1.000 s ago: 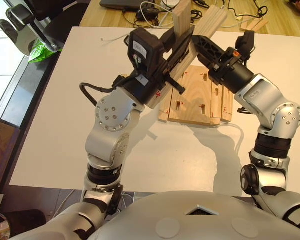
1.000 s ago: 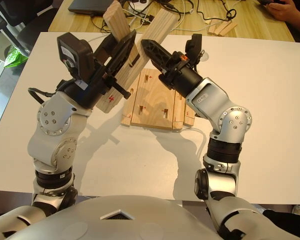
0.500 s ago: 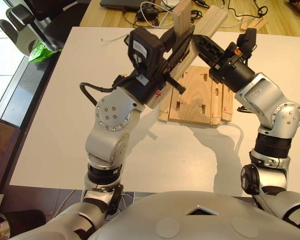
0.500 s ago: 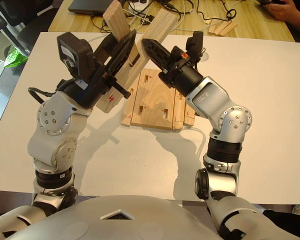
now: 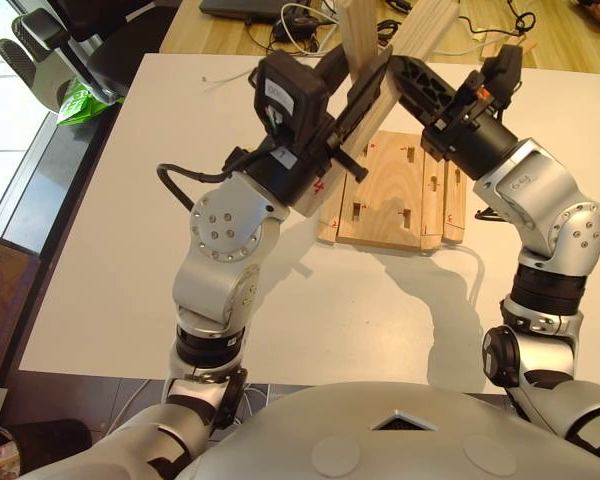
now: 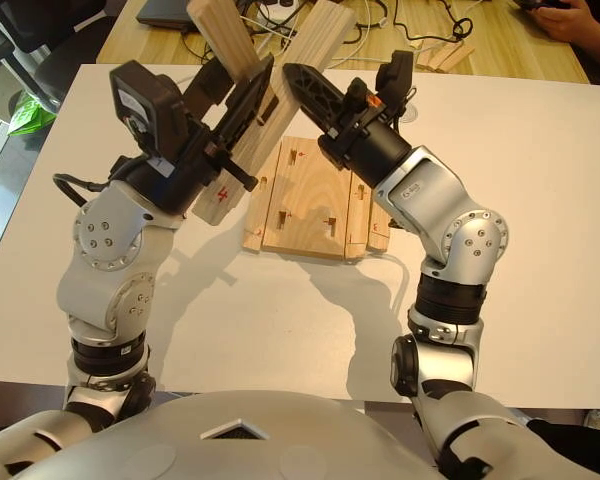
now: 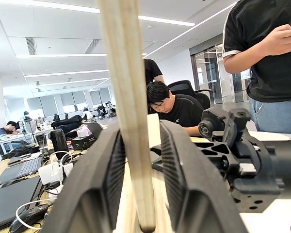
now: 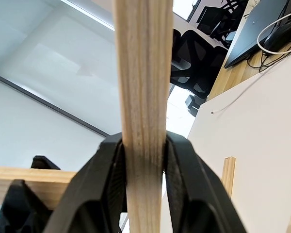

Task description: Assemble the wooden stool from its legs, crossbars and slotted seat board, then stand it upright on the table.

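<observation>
Above the table both arms hold wood that crosses in the air. My left gripper (image 6: 263, 72) is opening around a wooden plank (image 6: 220, 35) whose free end points up and away; the left wrist view shows that plank (image 7: 126, 97) edge-on between the black fingers (image 7: 99, 194). My right gripper (image 6: 290, 75) is shut on a second wooden plank (image 6: 320, 30), clamped edge-on in the right wrist view (image 8: 143, 73). The two gripper tips nearly meet. Below them the slotted seat board (image 6: 305, 205) lies flat on the white table (image 6: 520, 200), with narrower wooden pieces (image 6: 368, 228) along its sides.
A wooden desk (image 6: 500, 40) behind the table carries a laptop (image 6: 175, 10), cables and loose wood strips (image 6: 445, 55). A person's hands (image 6: 570, 15) rest at its far right. An office chair (image 6: 20, 50) stands off the table's left corner.
The right gripper has lifted its plank a little higher. The left plank's free end has swung up and to the left, and the right wrist has risen with it.
</observation>
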`<action>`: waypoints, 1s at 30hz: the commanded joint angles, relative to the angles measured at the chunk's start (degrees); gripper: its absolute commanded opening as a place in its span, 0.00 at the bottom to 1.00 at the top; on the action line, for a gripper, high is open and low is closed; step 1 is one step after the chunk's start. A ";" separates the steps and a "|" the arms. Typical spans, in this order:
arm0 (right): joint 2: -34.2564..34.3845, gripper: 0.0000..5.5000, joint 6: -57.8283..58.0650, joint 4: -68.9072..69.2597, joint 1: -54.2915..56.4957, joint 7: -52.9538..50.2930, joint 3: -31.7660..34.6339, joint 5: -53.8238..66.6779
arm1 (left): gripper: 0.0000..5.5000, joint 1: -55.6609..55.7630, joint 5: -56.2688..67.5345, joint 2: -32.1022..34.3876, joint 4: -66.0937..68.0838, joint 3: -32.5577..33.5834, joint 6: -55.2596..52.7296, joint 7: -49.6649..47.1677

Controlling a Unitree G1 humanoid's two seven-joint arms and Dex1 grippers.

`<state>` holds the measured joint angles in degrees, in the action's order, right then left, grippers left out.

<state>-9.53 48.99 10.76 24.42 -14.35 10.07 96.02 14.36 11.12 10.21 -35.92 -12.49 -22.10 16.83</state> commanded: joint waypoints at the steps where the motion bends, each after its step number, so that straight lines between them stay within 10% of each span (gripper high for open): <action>1: -0.49 0.18 -0.40 0.84 0.98 -0.47 -0.49 1.65 | 0.28 0.03 -1.14 0.20 0.46 -0.45 -0.99 -0.43; 30: -3.74 0.18 -1.12 -2.68 1.63 1.21 0.87 -3.15 | 0.28 -0.01 -0.20 0.39 0.94 2.53 -1.10 0.12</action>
<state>-13.42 48.38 7.98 25.18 -13.28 10.51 92.97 14.32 10.97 10.50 -35.30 -10.22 -22.97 17.08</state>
